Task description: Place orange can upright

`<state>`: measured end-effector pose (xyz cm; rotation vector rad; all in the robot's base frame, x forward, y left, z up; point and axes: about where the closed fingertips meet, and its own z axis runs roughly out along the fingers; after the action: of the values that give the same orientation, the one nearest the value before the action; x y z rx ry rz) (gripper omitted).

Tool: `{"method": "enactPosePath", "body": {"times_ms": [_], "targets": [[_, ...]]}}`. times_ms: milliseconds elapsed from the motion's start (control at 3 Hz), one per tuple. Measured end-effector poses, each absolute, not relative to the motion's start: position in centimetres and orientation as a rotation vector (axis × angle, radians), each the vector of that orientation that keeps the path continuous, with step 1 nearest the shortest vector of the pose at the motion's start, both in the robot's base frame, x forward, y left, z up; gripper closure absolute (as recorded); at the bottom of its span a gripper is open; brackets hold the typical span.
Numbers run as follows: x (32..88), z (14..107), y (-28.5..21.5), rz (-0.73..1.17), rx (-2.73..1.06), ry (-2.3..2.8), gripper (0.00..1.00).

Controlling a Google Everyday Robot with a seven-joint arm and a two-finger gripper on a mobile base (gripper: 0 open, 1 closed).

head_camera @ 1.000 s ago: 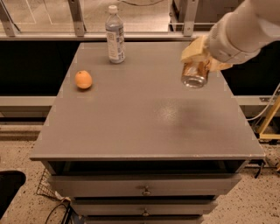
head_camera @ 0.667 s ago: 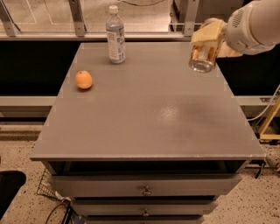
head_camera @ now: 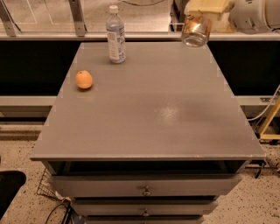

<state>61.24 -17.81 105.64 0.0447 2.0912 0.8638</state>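
Orange-brown and tilted, the can (head_camera: 195, 31) hangs clamped in the gripper (head_camera: 204, 13) above the far right corner of the bench (head_camera: 153, 109), so it should be turned vertical and lowered flat before release.

Reaches in from the right edge along the top with a white arm (head_camera: 256, 15). Holds the gripper (head_camera: 202, 15) aloft at upper right, cream fingers (head_camera: 210, 6) clamped on the tilted orange can (head_camera: 195, 31).
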Motion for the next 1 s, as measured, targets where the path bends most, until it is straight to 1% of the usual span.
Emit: {"method": "enactPosePath", "body": {"times_ms": [333,667,1000], "targets": [[59.7,105.6,-13.7,0.931,-0.244,2.089,1.0],[58.4,104.3,-12.3,0.887,-0.487,2.049,1.0],[58.0,102.9,-12.4,0.822,-0.662,1.96,1.0]]}}
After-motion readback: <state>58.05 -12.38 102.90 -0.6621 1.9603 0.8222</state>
